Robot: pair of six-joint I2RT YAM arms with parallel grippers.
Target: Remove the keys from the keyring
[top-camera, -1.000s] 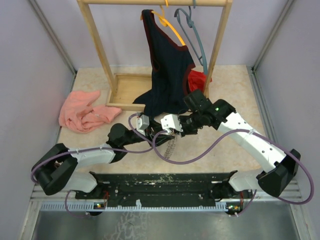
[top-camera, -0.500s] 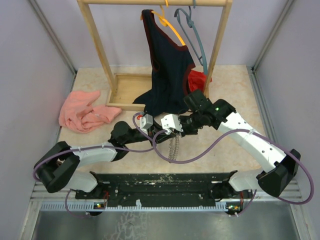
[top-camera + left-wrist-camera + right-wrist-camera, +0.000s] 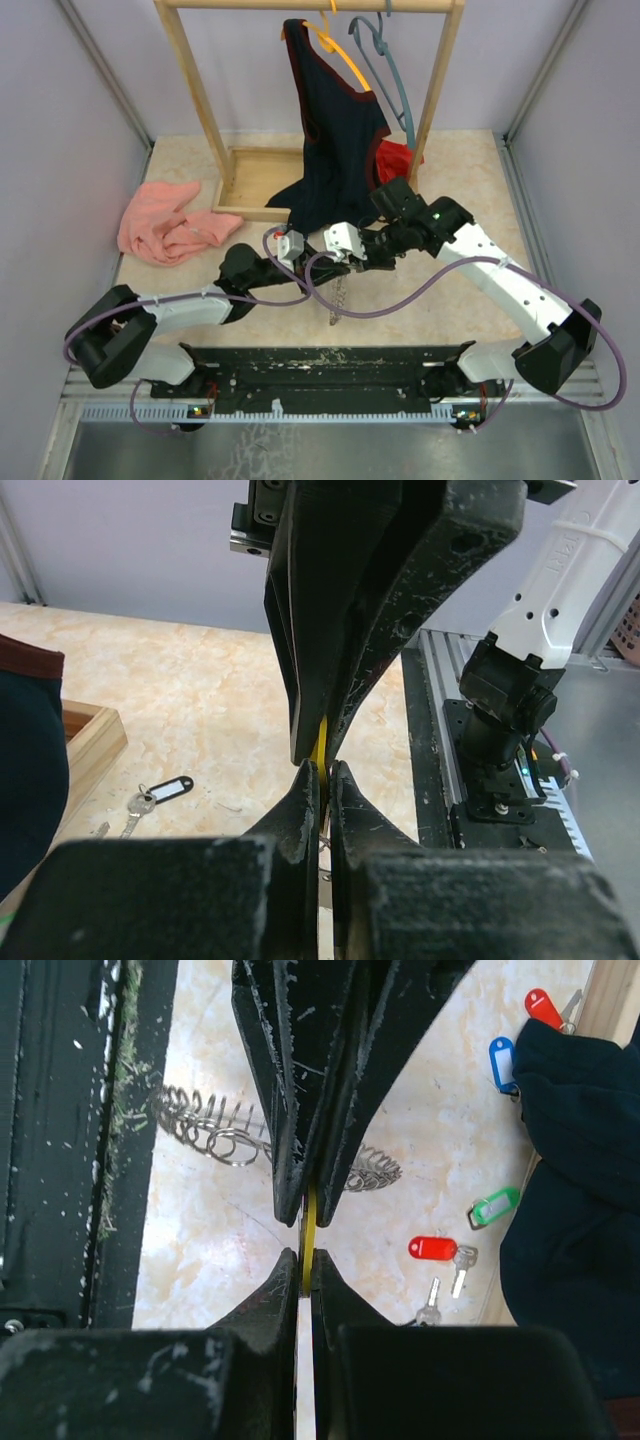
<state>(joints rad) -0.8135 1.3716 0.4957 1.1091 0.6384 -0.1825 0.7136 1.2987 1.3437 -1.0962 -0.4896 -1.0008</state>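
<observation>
Keys [image 3: 433, 1248] lie on marbled beige table [image 3: 480, 180] between lilac walls [image 3: 60, 150].

Nothing legible — the faint raised marking on the white arm link [image 3: 566, 552] is too blurred to read, the key tags [image 3: 433, 1248] too small.

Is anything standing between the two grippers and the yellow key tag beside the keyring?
Nothing visible does. The left gripper and the right gripper are both shut on the yellow tag, their fingertips meeting from opposite sides. The keyring trails out from where they meet.
</observation>
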